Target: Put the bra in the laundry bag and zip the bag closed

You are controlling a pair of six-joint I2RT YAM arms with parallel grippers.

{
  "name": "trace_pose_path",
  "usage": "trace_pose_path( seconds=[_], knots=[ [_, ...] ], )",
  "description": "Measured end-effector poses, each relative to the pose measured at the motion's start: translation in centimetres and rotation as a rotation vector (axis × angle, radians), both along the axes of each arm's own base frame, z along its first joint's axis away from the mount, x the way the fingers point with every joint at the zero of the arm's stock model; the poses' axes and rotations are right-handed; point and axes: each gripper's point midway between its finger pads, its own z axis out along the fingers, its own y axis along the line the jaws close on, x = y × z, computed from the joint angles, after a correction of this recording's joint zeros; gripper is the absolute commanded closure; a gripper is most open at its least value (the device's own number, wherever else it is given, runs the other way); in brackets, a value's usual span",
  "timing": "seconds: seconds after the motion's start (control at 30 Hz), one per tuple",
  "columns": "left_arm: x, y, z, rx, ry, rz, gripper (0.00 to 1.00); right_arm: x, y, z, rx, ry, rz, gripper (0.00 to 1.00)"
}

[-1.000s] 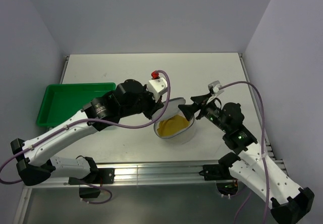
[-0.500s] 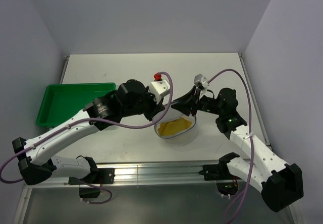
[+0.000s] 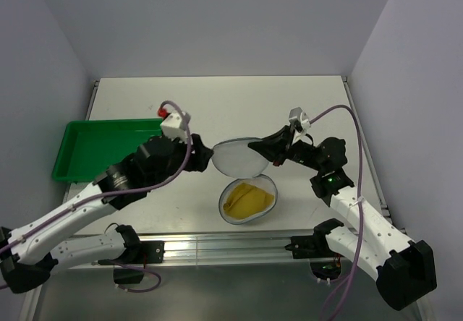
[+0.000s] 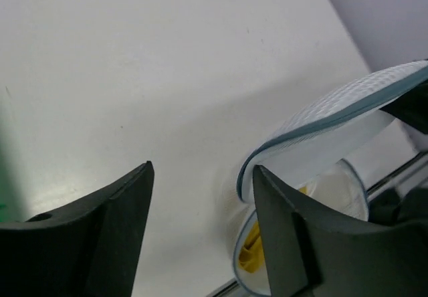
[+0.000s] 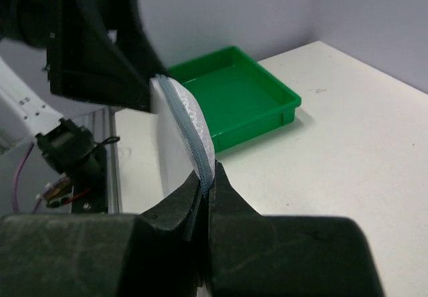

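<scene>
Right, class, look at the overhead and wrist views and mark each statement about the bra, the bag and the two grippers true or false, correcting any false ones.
1. The bra lies in the lower half of the laundry bag. True.
2. The laundry bag is zipped closed. False: its upper half is lifted clear of the lower half, so it is wide open.
3. The right gripper is pinched on the bag's blue zipper edge. True.
4. The left gripper is holding the bra. False: its fingers are apart with nothing between them.
5. The green tray sits on the left arm's side of the table. True.
</scene>
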Motion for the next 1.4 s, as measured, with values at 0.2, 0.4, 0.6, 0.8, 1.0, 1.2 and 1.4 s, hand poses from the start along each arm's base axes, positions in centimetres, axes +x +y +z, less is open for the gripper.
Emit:
trace_pose_path(
  seconds=[0.2,0.4,0.6,0.8,1.0,1.2,1.4],
  knots=[
    [-2.4,4.5,-5.9,-0.199,0.142,0.189,0.46,1.3,-0.6,-0.3,0.070,0.031,-0.090,1.00],
    [-4.2,2.5,-13.1,-0.239,0.339,0.166,0.40,2.9,-1.6,0.7,0.164,0.041,-0.196,1.00],
    [-5.6,0.1,-15.4,-0.316,0.426,0.102,0.43,3.7,-2.4,0.8,0.218,0.057,-0.262,1.00],
    [-6.0,-2.3,-14.4,-0.398,0.437,0.042,0.65,3.9,-2.6,1.2,0.236,0.053,-0.274,1.00],
    [-5.8,-2.7,-14.9,-0.395,0.444,0.052,0.99,3.9,-2.7,1.4,0.242,0.052,-0.278,1.00],
    [-5.3,-2.2,-13.8,-0.418,0.405,0.073,1.00,4.4,-3.0,0.6,0.241,0.074,-0.312,1.00],
    [-4.3,-2.4,-10.4,-0.438,0.363,0.082,1.00,4.6,-4.2,-1.0,0.232,0.114,-0.398,1.00]
  ],
)
